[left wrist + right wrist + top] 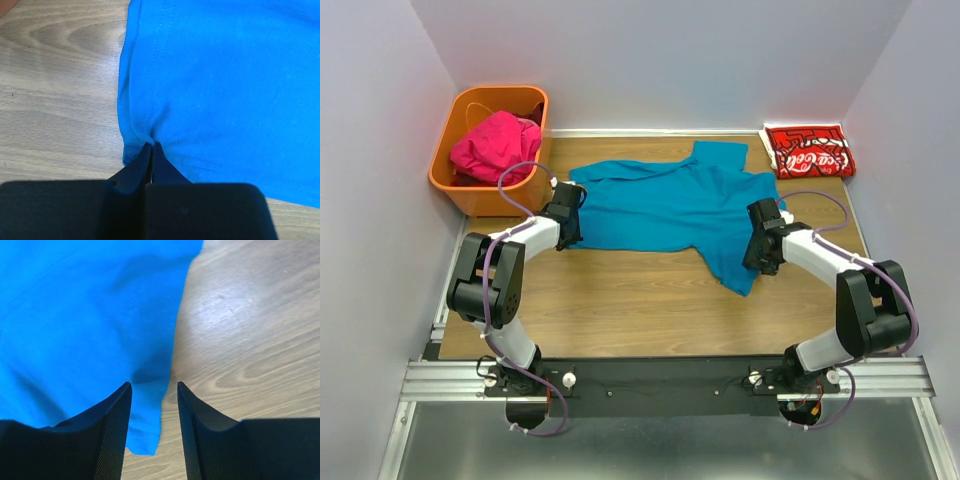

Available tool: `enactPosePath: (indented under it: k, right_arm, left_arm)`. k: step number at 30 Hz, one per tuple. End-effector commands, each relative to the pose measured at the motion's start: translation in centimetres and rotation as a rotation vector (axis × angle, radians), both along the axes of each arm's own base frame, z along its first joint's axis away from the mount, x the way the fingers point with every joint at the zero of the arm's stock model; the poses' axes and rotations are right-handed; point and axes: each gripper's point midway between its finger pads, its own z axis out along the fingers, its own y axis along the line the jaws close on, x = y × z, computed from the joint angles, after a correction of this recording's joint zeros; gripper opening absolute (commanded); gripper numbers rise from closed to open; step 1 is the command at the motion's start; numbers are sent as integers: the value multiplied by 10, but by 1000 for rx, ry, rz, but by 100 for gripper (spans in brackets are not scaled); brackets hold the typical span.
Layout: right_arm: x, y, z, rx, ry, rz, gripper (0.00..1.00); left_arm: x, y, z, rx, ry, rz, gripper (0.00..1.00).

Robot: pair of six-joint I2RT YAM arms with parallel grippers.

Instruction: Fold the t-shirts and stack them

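Note:
The teal-blue t-shirt (670, 205) lies spread and rumpled across the middle of the wooden table. My left gripper (576, 208) is at its left edge, shut on a pinch of the hemmed edge (150, 131). Over the shirt's right side, my right gripper (758, 232) stands open, and its fingers (117, 405) straddle the cloth's edge (150, 410) without clamping it. The red t-shirt (810, 150) with white script lies folded at the back right corner. A magenta-pink t-shirt (495, 145) is bunched inside the basket.
The orange plastic basket (460, 185) stands at the back left, close to my left arm. White walls enclose the table on three sides. Bare wood (620, 300) shows between the teal shirt and the arm bases.

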Motion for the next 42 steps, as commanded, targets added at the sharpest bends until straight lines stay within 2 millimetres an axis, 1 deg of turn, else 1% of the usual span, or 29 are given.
enactPosePath:
  k: [1,4,8,9,12,13,15,16,17,18,19,21,22,24,25,26,27,28,29,30,31,37,39,42]
  right_arm:
    - [-7,-12,-6,-46,43,-27,48]
    - [-9,-11,-14,-35,47,-29,48]
    - [-20,-10,-34,-20,91,-31,45]
    - [-28,-10,-44,-15,120,-32,42]
    - [-40,-9,-56,0,161,-26,34]
    - [-42,-8,-58,5,172,-22,26]
    - [-48,-6,-61,17,188,-18,19]
    - [-47,-6,-60,17,185,-18,11]
    - [-47,-6,-60,19,185,-13,8]
    - [-48,-5,-59,26,185,-9,2]
    - [-46,-5,-57,27,180,-9,0]
    - [-44,-4,-54,28,171,3,1]
    - [-44,-4,-52,26,175,6,0]
    - [-42,-4,-47,26,165,20,0]
    - [-40,-4,-44,25,159,22,1]
    - [-39,-4,-42,23,157,28,0]
    - [-38,-3,-39,26,149,33,1]
    - [-38,-3,-38,27,147,35,0]
    - [-36,-1,-36,33,141,41,1]
    - [-35,0,-35,39,141,45,0]
    - [-35,0,-34,43,139,46,1]
    - [-32,5,-31,65,132,60,1]
    - [-32,5,-30,65,128,66,0]
    - [-30,5,-26,68,111,66,0]
  left_arm:
    - [-10,2,-1,-4,19,-8,0]
    - [-9,2,-2,-4,19,-8,0]
    - [-10,2,-2,-3,22,-10,0]
    - [-9,2,-1,-3,16,-10,0]
    - [-9,4,2,2,7,-4,0]
    - [-9,4,3,4,3,-3,0]
    - [-9,5,5,8,0,1,0]
    - [-8,6,7,8,-2,4,0]
    - [-9,5,7,8,-1,4,0]
    - [-9,6,9,4,-4,10,0]
    - [-8,6,11,2,-10,16,2]
    - [-7,10,19,10,-30,37,7]
    - [-7,11,22,13,-32,44,16]
    - [-6,19,29,21,-48,74,23]
    - [-6,23,31,27,-51,84,28]
    - [-7,30,32,38,-54,105,31]
    - [-7,33,33,40,-54,113,36]
    - [-8,36,31,43,-49,120,37]
    - [-8,38,28,42,-41,124,44]
    - [-8,39,27,38,-38,128,45]
    - [-9,38,25,35,-31,126,54]
    - [-12,35,7,18,9,123,56]
    - [-15,35,-3,12,43,119,56]
    - [-21,35,-10,-1,81,117,56]
